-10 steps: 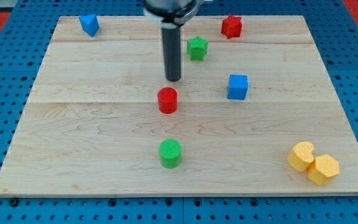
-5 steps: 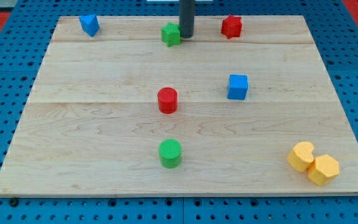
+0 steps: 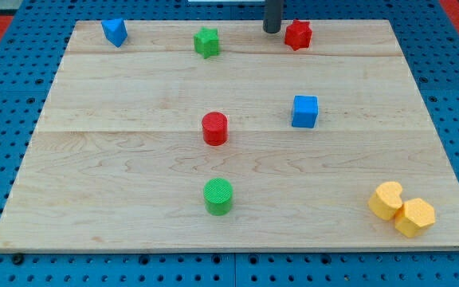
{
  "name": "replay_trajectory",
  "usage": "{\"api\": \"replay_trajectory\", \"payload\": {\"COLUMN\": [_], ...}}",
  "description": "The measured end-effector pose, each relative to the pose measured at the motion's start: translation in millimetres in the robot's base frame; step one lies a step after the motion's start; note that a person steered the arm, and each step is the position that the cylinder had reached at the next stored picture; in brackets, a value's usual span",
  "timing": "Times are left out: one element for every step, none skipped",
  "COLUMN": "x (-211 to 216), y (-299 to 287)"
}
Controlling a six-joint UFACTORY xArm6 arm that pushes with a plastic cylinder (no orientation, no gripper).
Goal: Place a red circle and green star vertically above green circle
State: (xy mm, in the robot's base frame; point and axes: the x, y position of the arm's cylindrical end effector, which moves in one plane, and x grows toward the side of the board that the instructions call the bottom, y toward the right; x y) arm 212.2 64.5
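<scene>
In the camera view, a wooden bench (image 3: 134,88) is seen on a blue pegboard (image 3: 6,96). The bench's bottom corners are cut close by the view's bottom edge, and a strip of red is partly visible at the view's top corners.

No gripper is carried by this arm, so no grasp, open or closed, can be reported. Only the lower part of the dark rod is seen; its upper length is cut off by the view's top edge. My tip (image 3: 272,31) is placed near the bench's top edge, just to the view's left of the red star (image 3: 297,34); whether the two are touching cannot be told. The tip is well apart from the green star (image 3: 206,41), which lies further to the view's left along the same top edge.

The red circle (image 3: 214,128) is found near the bench's middle, and the green circle (image 3: 218,196) lies toward the bottom edge, nearly straight below it.

A blue cube (image 3: 304,112) is seen right of the middle. A blue block (image 3: 115,31), its shape hard to make out, sits at the top-left corner. Near the bottom-right corner a yellow heart (image 3: 387,200) and a yellow hexagon (image 3: 415,217) are pressed together.
</scene>
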Motion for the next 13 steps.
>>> {"api": "replay_trajectory", "payload": {"x": [17, 28, 28, 43, 93, 107, 73, 63, 80, 63, 42, 42, 41], "y": [1, 23, 66, 80, 44, -36, -82, -89, -106, -136, -124, -92, -96]}}
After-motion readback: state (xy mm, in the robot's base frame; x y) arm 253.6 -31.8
